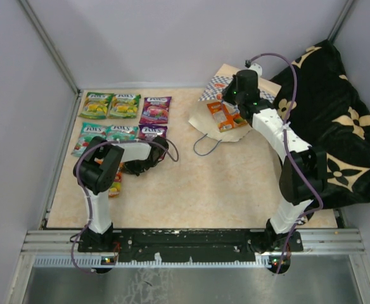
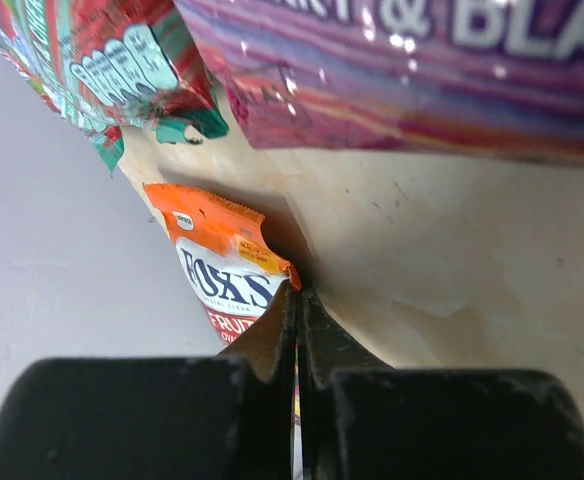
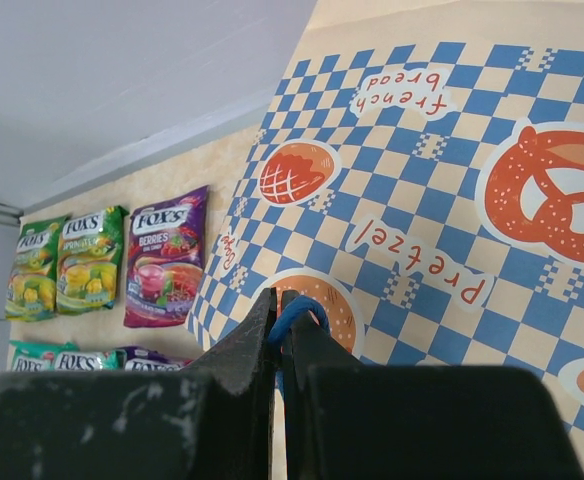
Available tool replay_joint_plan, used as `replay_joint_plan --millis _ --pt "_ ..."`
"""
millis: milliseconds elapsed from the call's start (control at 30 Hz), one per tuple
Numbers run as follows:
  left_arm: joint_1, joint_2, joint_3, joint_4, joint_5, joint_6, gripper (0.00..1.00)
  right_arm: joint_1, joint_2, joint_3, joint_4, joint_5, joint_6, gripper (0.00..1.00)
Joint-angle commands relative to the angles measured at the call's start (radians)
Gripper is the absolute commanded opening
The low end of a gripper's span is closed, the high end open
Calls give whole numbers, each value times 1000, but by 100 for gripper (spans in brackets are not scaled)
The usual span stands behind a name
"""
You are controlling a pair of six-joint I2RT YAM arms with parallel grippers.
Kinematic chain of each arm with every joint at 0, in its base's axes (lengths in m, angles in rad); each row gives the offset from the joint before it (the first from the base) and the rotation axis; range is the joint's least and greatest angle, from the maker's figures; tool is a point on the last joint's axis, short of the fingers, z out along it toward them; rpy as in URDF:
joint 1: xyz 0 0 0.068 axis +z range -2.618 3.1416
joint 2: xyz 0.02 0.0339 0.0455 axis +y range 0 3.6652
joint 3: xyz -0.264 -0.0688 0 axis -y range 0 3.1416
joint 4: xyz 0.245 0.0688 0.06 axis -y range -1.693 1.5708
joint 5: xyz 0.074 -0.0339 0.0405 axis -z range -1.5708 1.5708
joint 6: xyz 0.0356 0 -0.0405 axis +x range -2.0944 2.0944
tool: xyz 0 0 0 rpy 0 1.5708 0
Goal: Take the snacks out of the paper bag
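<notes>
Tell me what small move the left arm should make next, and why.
Probably open the left hand to release the orange pouch: it is shut on the pouch's edge, right by the teal pouch and purple pouch lying on the table. The right hand, shut on the blue cord of the bag, can just hold.

The purple pouch (image 3: 162, 255) and the orange pouch (image 2: 212, 230) are of glossy plastic film that gives bright reflections. The paper bag (image 3: 452, 180) is of matt printed paper, a little creased; its blue cord (image 3: 297, 312) looks smooth. The counter (image 1: 223, 183) is smooth, matt and stone-patterned. The black cloth (image 1: 327, 88) looks soft. The right claw (image 3: 278, 297) has fingers (image 3: 222, 370) of matt black plastic, scuffed white.
</notes>
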Motion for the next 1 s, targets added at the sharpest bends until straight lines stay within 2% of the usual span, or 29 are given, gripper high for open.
replay_joint_plan --millis 0,200,367,567,767,900,967 --pt "5 -8 -51 15 12 -2 0 -14 -27 14 62 -14 -14 0" --pt "6 -44 -99 25 -26 -3 0 -13 -28 12 60 -15 -13 0" --pt "24 -35 -61 -7 -61 -12 0 -13 -28 10 69 -32 -3 0" --pt "34 -46 -101 12 -78 -6 0 -14 -32 1 68 -26 -3 0" --pt "34 -57 -77 -11 -106 -22 0 -14 -32 -3 72 -29 -5 0" --pt "34 -85 -52 -41 -74 -21 8 -13 -30 -7 74 -28 -4 0" --pt "32 -89 -31 -72 -55 -35 16 -13 -30 -7 76 -28 -3 0"
